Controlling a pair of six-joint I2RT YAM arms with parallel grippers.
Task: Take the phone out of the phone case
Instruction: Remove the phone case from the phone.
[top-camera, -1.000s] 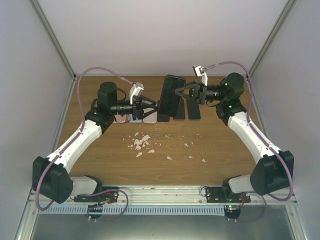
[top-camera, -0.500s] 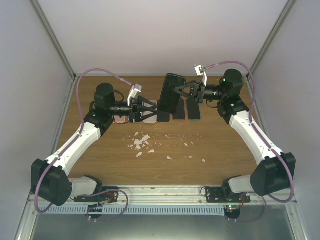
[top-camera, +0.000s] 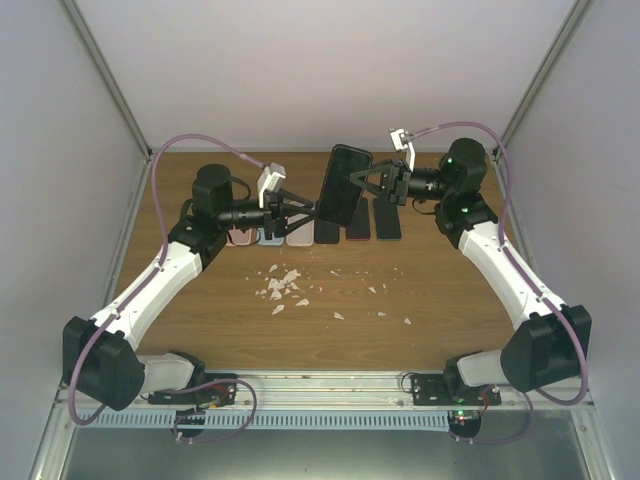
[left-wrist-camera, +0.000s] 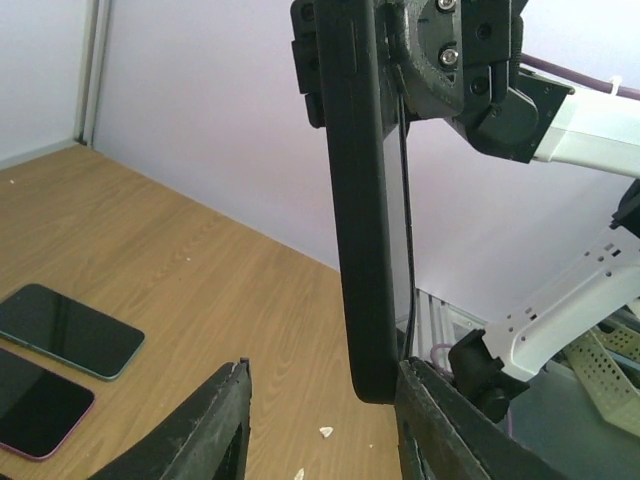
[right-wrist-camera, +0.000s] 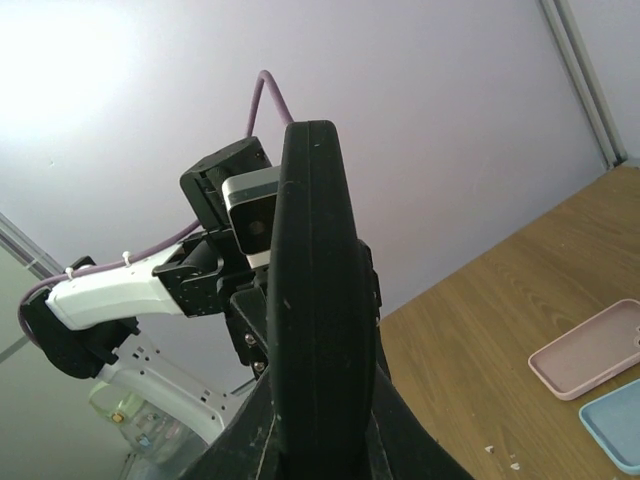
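Clamps the phone case (right-wrist-camera: 312, 300) between the closed fingers (right-wrist-camera: 250, 445) of the right gripper (top-camera: 357, 181) and holds it upright on edge, clear of the table (top-camera: 200, 300). Carries the phone (top-camera: 343, 187) inside that case, seated and not out. Straddles the case's free end with the left gripper (left-wrist-camera: 325, 375), jaws apart: one finger (left-wrist-camera: 425, 400) just beside the end, contact hard to tell, the other (left-wrist-camera: 225, 420) clearly off it.

Shows, flat on the wood under and behind the left fingers, a pink case (top-camera: 240, 237), a blue case (top-camera: 270, 237) and a second pink one, side by side. Shows them hollow side up in the right wrist view. Continues the row under the right fingers with three dark phones (top-camera: 358, 225). Catches two of these in the left wrist view, one teal-rimmed, one pink-rimmed, screens up. Finds white scraps (top-camera: 283, 288) scattered on the table, well apart from both sets of fingers, on the side toward the arm bases.
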